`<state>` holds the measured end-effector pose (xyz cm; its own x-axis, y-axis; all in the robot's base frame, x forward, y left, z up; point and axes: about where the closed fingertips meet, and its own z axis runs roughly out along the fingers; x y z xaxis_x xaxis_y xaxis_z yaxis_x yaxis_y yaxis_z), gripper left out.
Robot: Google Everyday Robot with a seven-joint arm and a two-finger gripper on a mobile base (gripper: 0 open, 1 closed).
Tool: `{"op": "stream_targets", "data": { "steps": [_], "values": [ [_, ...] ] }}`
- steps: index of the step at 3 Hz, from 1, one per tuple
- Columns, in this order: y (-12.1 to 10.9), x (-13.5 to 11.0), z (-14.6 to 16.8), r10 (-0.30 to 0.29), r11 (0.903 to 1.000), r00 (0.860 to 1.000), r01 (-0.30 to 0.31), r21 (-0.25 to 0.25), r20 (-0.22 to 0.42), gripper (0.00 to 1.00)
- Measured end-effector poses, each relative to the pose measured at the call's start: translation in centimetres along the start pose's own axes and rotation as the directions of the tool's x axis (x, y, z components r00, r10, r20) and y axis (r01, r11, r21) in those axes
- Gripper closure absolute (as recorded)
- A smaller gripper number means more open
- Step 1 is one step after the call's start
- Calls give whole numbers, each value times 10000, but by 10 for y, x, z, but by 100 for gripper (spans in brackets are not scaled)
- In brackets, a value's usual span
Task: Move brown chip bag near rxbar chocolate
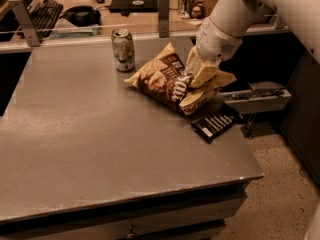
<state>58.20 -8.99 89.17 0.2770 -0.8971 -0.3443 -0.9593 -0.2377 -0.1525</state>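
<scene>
The brown chip bag (159, 78) is tilted over the back right part of the grey table (100, 139), its tan right end hanging just above and left of the rxbar chocolate (215, 125). The rxbar chocolate is a small black bar with white text lines and lies flat near the table's right edge. My gripper (194, 80) comes down from the white arm at the upper right and is opening at the bag's right half. The bag hides the fingertips in part.
A silver-green drink can (123, 49) stands upright just left of the bag. Behind a rail with metal posts (163, 8) is a desk with a keyboard (44, 11) and a laptop (132, 4). A grey shelf (257, 100) juts out right of the table.
</scene>
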Motion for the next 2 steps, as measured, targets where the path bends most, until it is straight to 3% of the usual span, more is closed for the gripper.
{"op": "stream_targets", "data": {
  "steps": [2],
  "values": [
    [-4, -1, -6, 269, 9988, 9985, -288, 404, 478, 0]
  ]
}}
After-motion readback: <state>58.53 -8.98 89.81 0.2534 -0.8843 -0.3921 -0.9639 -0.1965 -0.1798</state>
